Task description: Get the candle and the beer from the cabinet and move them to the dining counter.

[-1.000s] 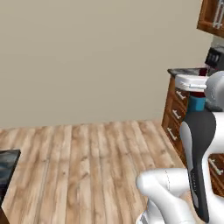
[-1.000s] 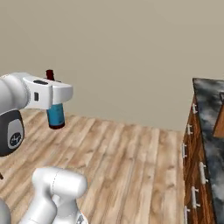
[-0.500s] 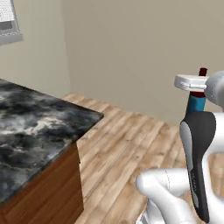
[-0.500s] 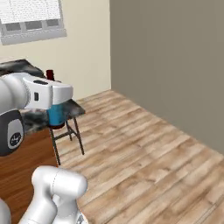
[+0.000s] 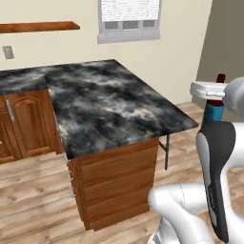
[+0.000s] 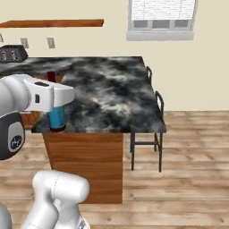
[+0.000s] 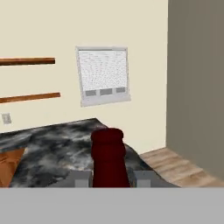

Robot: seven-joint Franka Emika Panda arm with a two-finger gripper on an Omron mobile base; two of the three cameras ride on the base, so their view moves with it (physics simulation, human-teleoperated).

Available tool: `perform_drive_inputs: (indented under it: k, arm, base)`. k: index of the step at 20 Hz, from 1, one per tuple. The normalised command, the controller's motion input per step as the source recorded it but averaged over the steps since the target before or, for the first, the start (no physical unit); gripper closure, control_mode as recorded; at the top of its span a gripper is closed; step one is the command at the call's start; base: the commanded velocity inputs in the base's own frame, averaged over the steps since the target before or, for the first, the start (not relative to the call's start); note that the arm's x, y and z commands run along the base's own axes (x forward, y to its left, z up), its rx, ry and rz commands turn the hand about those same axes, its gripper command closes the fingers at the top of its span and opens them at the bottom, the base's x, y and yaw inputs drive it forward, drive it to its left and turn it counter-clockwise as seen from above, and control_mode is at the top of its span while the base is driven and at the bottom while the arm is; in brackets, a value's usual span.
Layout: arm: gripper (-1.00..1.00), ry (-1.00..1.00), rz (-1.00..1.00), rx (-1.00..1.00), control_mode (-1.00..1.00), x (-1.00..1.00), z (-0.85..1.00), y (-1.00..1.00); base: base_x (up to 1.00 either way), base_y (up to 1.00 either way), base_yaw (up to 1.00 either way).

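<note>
Beside the dining counter [image 5: 109,105] — a second ago plain floor and wall stood ahead, so the base has swung round and the marbled tabletop is now close for set-down. Claw [image 7: 109,179]: narrowly parted, clamped on the beer [image 6: 57,117] — held upright off the counter's near edge. Candle: unaccounted for.

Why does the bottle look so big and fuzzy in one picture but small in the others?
Hand view: the beer sits right against the camera, so its dark red top looms large and soft-edged. Left base view: farther off, small, partly behind the arm. Right base view: small, blue label showing under the gripper. Lighting is flat everywhere, without glare.
</note>
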Motion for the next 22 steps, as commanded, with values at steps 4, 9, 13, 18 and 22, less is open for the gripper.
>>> perform_drive_inputs:
  k: [4,9,13,18,22]
  arm:
    - [1.00,0.00,0.00,0.00,1.00,0.00,0.00,0.00]
    - [1.00,0.00,0.00,0.00,1.00,0.00,0.00,0.00]
    - [1.00,0.00,0.00,0.00,1.00,0.00,0.00,0.00]
    - [1.00,0.00,0.00,0.00,1.00,0.00,0.00,0.00]
    - [1.00,0.00,0.00,0.00,1.00,0.00,0.00,0.00]
  base:
    - [0.02,0.12,0.92]
    - [0.09,0.18,0.87]
    - [0.11,0.03,0.60]
    - [-0.04,-0.58,0.03]
    - [-0.21,-1.00,-0.10]
